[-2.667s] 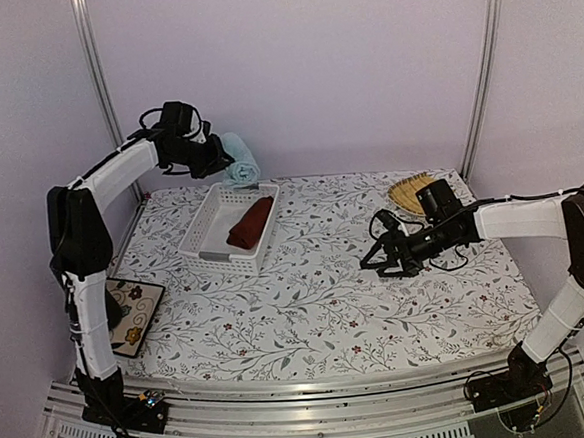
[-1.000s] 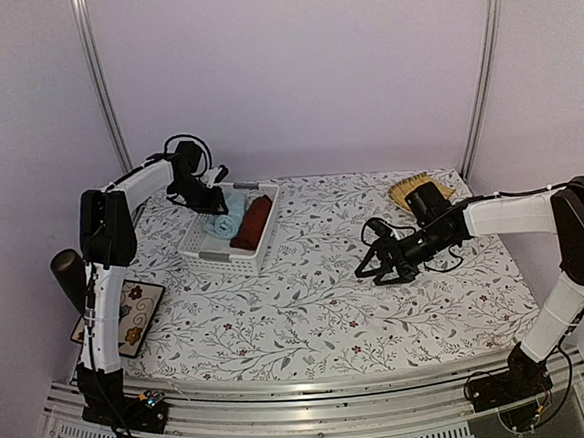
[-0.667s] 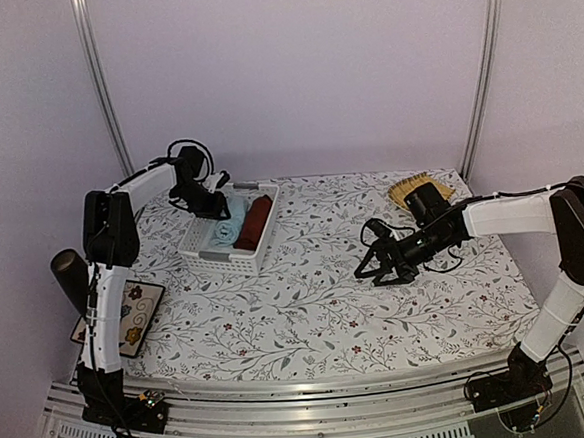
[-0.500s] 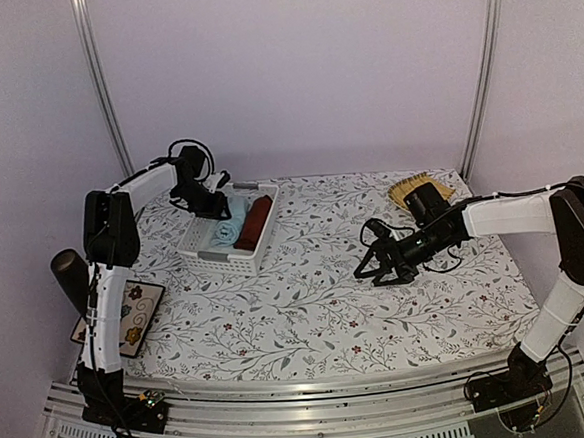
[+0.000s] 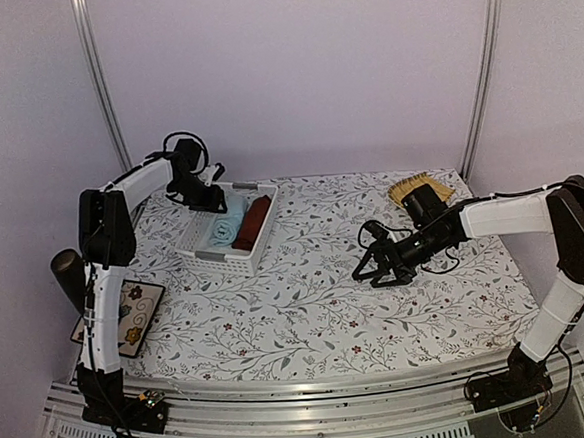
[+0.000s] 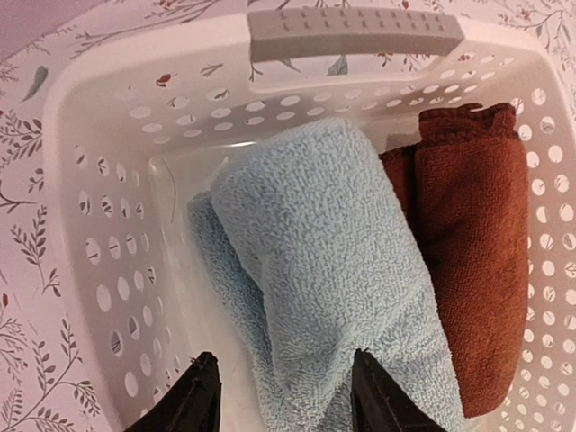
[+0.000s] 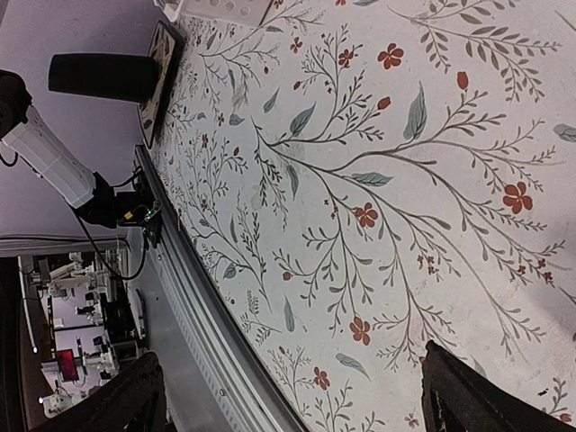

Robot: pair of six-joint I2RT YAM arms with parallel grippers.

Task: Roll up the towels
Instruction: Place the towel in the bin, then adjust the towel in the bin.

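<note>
Blue towel (image 6: 324,270) & red towel (image 6: 472,252) lie rolled in basket (image 6: 108,180), L claw (image 6: 284,360) half-open & empty, R claw (image 7: 292,364) wide & empty; reckon I move back over the blue towel next.

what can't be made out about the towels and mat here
Left wrist view: near end of the light blue towel runs off the bottom edge behind the left tool.
Left wrist view: the rust-red towel is partly covered by the blue one.
Top view: the right arm hides part of the woven mat.
Top view: both towels too small to judge how tightly they are rolled.
</note>
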